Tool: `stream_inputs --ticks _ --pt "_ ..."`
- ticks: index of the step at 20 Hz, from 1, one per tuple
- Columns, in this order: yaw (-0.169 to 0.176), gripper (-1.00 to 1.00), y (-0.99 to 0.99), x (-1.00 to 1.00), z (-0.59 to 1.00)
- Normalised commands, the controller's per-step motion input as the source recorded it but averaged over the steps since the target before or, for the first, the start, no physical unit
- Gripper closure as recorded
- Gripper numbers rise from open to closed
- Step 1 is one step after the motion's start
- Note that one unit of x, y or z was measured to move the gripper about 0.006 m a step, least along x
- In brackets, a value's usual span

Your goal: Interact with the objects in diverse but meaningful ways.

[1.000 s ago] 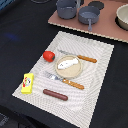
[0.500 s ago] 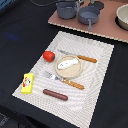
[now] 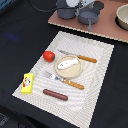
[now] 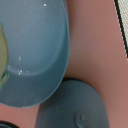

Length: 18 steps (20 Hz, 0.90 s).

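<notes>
**Grey pans under the arm, place setting untouched**

Black tabletop (image 3: 20, 30) fills most of the exterior view, and a pinkish board (image 3: 107, 27) is laid across its far side. On the board a grey saucepan (image 3: 89, 20) with its handle pointing toward the mat is seen beside a second grey pot (image 3: 65, 9), with a pale bowl (image 3: 122, 17) at the exterior view's right. The gripper (image 3: 84, 4) is held just above the pans; its fingers are not shown in either view, so whether it is wide or closed cannot be told. In the wrist view a large blue-grey bowl (image 4: 35, 55) and a grey rounded lid or pan (image 4: 70, 107) are seen close below.

A white checked mat (image 3: 95, 55) lies nearer, bearing a tan plate (image 3: 59, 71) with the white fish (image 3: 68, 63) on it, knife (image 3: 80, 57) and fork (image 3: 62, 80) on either side, the brown sausage (image 3: 55, 94), yellow box (image 3: 27, 83) and red tomato (image 3: 48, 55).

The step is judged to be an approach to the saucepan; a descent aligned on its rim or handle is called for next.
</notes>
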Motion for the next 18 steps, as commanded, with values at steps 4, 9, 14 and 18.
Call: stream_inputs --ticks 4,9,14,18 --pt "0.000 -1.00 0.00 0.00 -0.20" --pt "0.003 -1.00 0.00 0.00 -0.26" --pt "0.009 -1.00 0.06 0.00 -0.26" --pt "0.024 -1.00 0.15 -0.02 -0.21"
